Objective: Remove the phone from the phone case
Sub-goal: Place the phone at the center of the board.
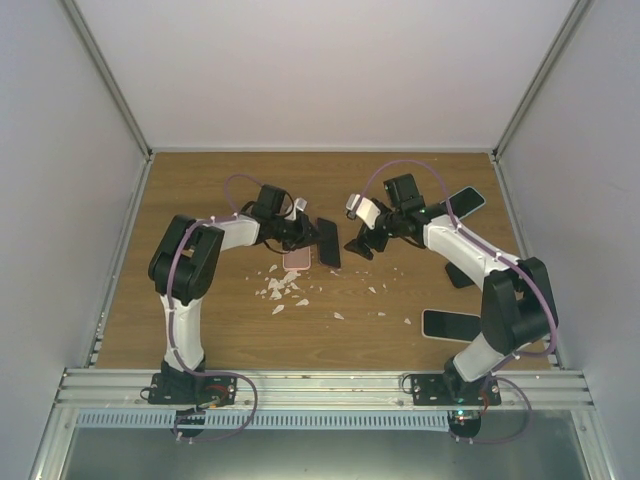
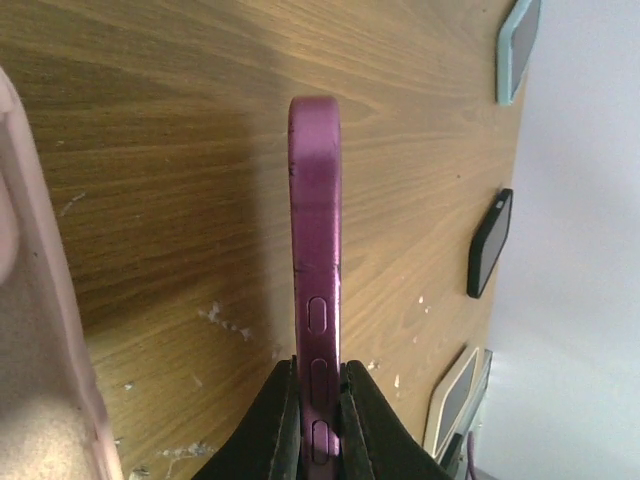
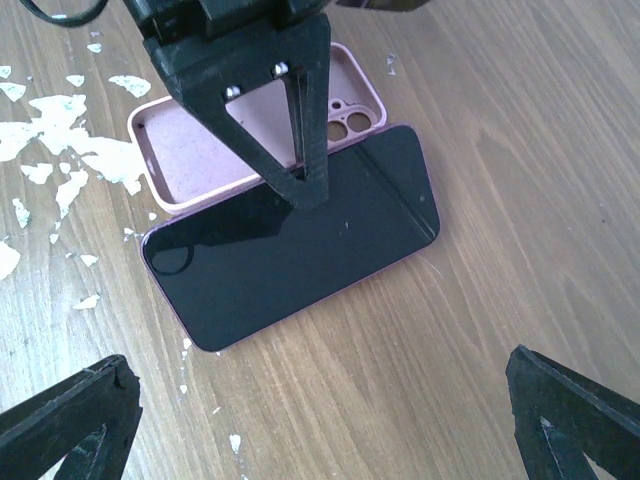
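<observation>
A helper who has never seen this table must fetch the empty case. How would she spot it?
On the wooden table, find the scatter of white flakes left of centre. At their far edge, by the tip of the left gripper, lies the empty case. Unlike the dark-screened phone held beside it, it is a pale pink, hollow shell.

Left arm (image 1: pixel 235 233) and right arm (image 1: pixel 465 250) are shelled white, jointed black, looped by purple cables (image 1: pixel 176 280); right gripper (image 3: pixel 315 385) is black.
</observation>
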